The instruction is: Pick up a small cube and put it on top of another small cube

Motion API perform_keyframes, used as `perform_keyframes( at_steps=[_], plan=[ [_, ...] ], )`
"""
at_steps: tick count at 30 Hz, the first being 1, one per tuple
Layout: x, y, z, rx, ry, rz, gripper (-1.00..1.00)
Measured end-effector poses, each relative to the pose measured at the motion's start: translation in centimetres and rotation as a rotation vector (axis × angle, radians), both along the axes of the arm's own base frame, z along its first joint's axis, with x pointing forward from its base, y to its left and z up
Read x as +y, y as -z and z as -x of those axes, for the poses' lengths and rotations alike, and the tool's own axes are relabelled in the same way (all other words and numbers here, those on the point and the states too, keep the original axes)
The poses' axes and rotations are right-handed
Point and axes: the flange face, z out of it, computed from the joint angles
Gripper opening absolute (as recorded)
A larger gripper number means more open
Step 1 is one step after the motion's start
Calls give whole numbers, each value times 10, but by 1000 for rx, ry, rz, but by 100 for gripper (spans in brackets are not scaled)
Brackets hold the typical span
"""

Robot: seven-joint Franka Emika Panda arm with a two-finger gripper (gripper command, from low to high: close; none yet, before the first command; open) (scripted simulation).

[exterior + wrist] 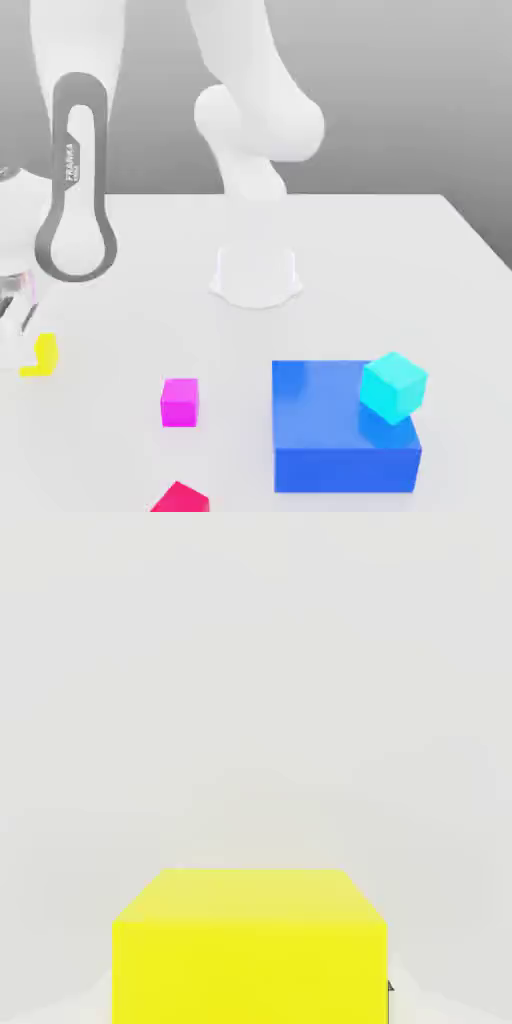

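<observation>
A small yellow cube (42,356) sits on the white table at the exterior view's far left, partly covered by my gripper (20,322), which reaches down right beside it at the picture's edge. In the hand view the yellow cube (250,949) looms large and very close. A small magenta cube (180,402) rests on the table near the front middle. A red cube (181,498) lies at the front edge, cut off by the frame. A cyan cube (394,385) stands tilted on the top corner of a large blue block (330,430).
The arm's white base (256,275) stands at the middle of the table (400,270), and a grey-and-white link (76,180) hangs over the left side. The large blue block takes up the front right.
</observation>
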Motion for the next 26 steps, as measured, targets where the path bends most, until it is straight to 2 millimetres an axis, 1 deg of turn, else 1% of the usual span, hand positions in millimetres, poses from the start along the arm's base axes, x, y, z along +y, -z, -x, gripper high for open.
perform_keyframes(
  at_steps=[2,5,6,7,9,11,12,14,16,18,19,20,22,23,26],
  plan=[
    [-1,-16,0,0,0,0,-100],
    [-1,-47,0,-1,0,0,-100],
    [1,-56,-3,-1,-7,-1,-100],
    [8,-62,-22,-1,-45,-1,-100],
    [29,-69,-72,1,-146,-3,-100],
    [60,-76,-122,2,-254,-3,-100],
    [79,-79,-148,2,-311,-3,-100],
    [125,-87,-197,3,-426,-4,-100],
    [174,-95,-234,2,-528,-3,-100],
    [222,-102,-263,0,-619,-2,-100],
    [243,-97,-275,-1,-656,-1,-100],
    [254,-87,-280,-1,-675,-1,-100],
    [262,-61,-284,-1,-689,-1,-100],
    [263,-50,-284,-1,-692,-1,100],
    [263,-50,-284,-1,-692,-1,100]
  ],
)
